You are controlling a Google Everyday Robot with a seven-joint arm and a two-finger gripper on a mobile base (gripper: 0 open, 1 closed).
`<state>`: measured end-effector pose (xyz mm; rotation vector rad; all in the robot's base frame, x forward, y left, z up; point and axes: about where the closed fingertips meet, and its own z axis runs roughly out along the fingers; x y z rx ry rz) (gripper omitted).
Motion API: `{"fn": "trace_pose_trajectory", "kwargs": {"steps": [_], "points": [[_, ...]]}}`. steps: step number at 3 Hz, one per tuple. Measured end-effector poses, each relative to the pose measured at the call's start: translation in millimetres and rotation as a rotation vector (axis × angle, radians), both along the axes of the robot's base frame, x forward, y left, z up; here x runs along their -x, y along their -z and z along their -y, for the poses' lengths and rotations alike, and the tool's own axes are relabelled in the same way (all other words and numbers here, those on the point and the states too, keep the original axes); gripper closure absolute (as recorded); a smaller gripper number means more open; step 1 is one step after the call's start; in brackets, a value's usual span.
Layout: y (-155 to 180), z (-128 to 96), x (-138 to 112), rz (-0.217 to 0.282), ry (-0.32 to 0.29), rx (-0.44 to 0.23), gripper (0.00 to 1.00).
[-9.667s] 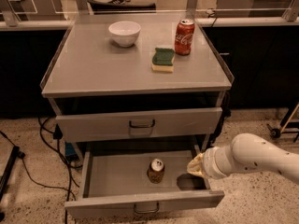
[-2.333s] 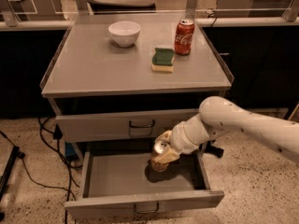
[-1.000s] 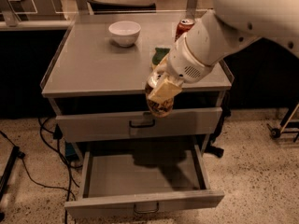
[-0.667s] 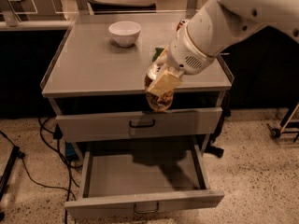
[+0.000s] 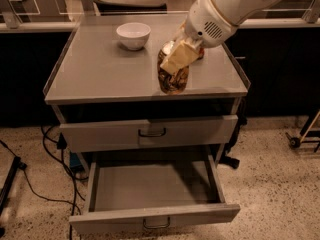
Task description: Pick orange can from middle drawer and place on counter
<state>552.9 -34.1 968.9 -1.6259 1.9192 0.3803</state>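
My gripper [image 5: 176, 64] is shut on the orange can [image 5: 172, 79], an orange-tan can with dark print. It holds the can upright over the front middle of the counter [image 5: 100, 69], well above the surface. The cream fingers [image 5: 179, 56] cover the can's upper part. The white arm [image 5: 225, 9] comes in from the upper right. The middle drawer [image 5: 150, 189] is pulled out below and its grey floor is bare.
A white bowl [image 5: 133, 35] stands at the back middle of the counter. The arm hides the counter's right rear. The upper drawer [image 5: 150, 133] is shut. Dark cables [image 5: 35, 174] lie on the speckled floor at the left. A wheeled stand [image 5: 302, 134] is at the right edge.
The can has been taken out of the middle drawer, lifted past the upper drawer, and carried up over the counter's front middle. The drawer is now bare.
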Motion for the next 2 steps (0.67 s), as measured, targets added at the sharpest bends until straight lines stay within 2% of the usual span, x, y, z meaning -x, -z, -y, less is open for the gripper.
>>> {"fn": "trace_pose_trajectory", "kwargs": {"steps": [2], "points": [[-4,-10,-55,-0.004,0.021,-0.082,1.0]]}}
